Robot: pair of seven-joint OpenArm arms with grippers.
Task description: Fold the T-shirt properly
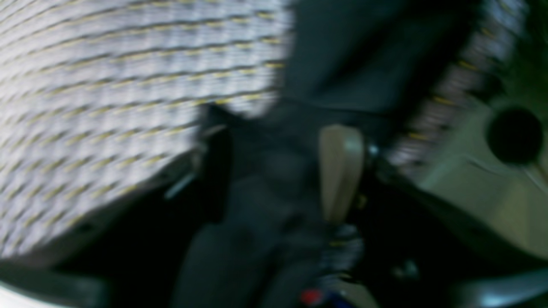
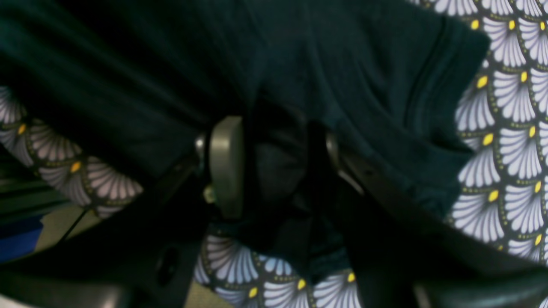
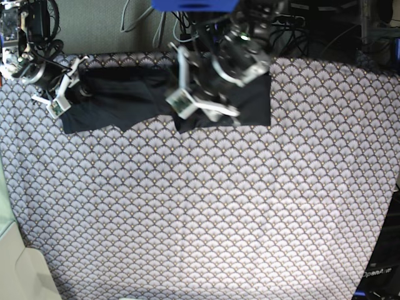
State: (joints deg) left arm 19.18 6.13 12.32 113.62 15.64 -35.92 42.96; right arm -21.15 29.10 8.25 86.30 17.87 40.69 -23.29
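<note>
1. A scallop-patterned cloth (image 3: 206,206), white fans outlined dark with small yellow dots, covers the table, lying beneath both tools.
2. Dark cables (image 3: 150,19) hang behind the tools, past the cloth's far edge.
3. A pale surface (image 3: 22,275) shows beyond the cloth's near corner.

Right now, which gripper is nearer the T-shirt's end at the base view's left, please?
Right. The right gripper is part open at that T-shirt end; the left gripper is at mid-shirt.

One T-shirt (image 3: 125,100), dark and plain. One patterned cloth (image 3: 206,212) spread beneath. Two grippers: left (image 3: 199,107), right (image 3: 74,89). Two arms.
</note>
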